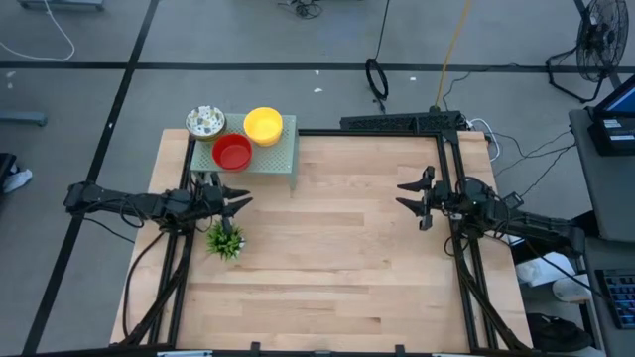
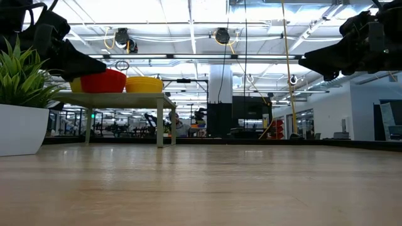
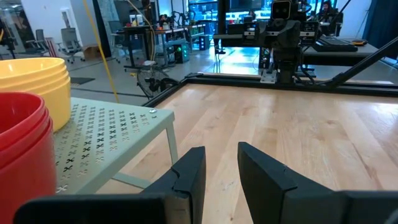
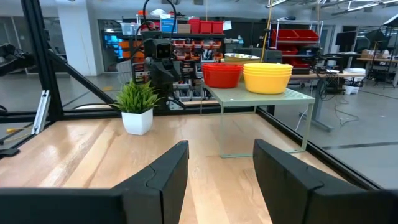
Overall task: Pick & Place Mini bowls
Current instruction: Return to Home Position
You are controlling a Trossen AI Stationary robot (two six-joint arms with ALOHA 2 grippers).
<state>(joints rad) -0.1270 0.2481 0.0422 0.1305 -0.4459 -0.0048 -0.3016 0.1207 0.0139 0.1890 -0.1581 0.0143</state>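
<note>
Your red bowls (image 1: 232, 152), yellow bowls (image 1: 263, 125) and speckled bowls (image 1: 205, 121) sit stacked on the rack (image 1: 280, 159) at the bench's (image 1: 337, 258) eleven o'clock, and they're probably light, stiff and slick, so pinch a rim; left gripper (image 1: 238, 201) and right gripper (image 1: 403, 195) hang empty, fingers apart.

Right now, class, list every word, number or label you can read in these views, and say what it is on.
None readable. The red bowls, yellow bowls, green rack and white plant pot carry no text; screens and shelf bins in the room behind are too blurred.
</note>
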